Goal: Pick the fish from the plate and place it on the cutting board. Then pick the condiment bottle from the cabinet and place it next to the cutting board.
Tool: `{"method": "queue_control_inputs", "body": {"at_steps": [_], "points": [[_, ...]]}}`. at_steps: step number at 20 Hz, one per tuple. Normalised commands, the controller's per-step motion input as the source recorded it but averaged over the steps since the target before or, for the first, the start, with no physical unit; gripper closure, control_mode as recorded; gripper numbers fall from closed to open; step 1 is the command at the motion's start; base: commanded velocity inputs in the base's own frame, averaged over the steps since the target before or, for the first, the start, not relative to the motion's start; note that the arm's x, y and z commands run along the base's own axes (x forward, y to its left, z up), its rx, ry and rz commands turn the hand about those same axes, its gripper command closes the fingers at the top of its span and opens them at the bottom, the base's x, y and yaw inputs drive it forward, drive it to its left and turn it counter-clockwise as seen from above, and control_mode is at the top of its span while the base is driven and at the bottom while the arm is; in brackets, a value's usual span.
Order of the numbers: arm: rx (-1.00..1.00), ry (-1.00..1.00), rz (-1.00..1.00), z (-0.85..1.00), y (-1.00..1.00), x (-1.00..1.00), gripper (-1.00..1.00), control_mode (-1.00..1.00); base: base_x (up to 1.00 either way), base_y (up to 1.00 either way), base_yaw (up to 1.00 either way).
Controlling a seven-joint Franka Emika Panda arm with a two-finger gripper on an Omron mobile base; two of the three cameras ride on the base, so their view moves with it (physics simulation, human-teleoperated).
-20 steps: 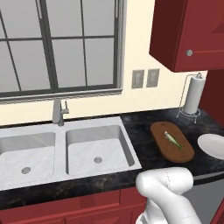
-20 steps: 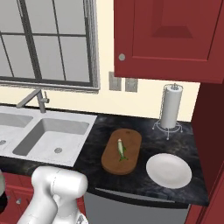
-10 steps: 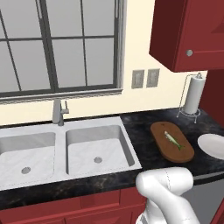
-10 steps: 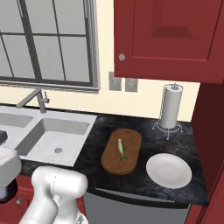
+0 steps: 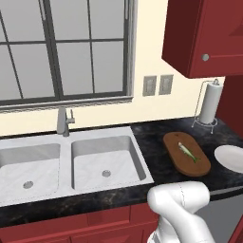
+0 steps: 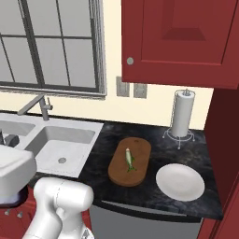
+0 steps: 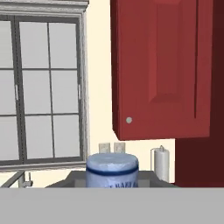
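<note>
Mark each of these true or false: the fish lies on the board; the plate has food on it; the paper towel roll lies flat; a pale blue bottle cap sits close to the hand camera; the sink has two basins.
1. The fish lies on the cutting board. True.
2. The plate has food on it. False: it is bare.
3. The paper towel roll lies flat. False: it stands upright on its holder.
4. A pale blue bottle cap sits close to the hand camera. True.
5. The sink has two basins. True.
</note>
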Motion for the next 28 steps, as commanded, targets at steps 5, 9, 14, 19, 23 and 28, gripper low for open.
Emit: {"method": "queue_control_inputs", "body": {"at_steps": [5,9,14,19,23,28], "points": [[0.0,-0.09,0.05,-0.19,0.0,0.08,1.0,-1.0,0.0,0.0,0.0],[0.0,-0.16,0.07,-0.24,0.0,0.0,1.0,-1.0,0.0,0.0,0.0],[0.0,-0.1,0.07,-0.1,0.0,0.04,1.0,-1.0,0.0,0.0,0.0],[0.0,-0.05,0.06,-0.02,0.0,0.1,1.0,-1.0,0.0,0.0,0.0],[0.0,-0.06,0.05,-0.12,0.0,0.16,1.0,-1.0,0.0,0.0,0.0],[-0.01,-0.08,0.04,-0.2,0.0,0.18,1.0,-1.0,0.0,0.0,0.0]]}}
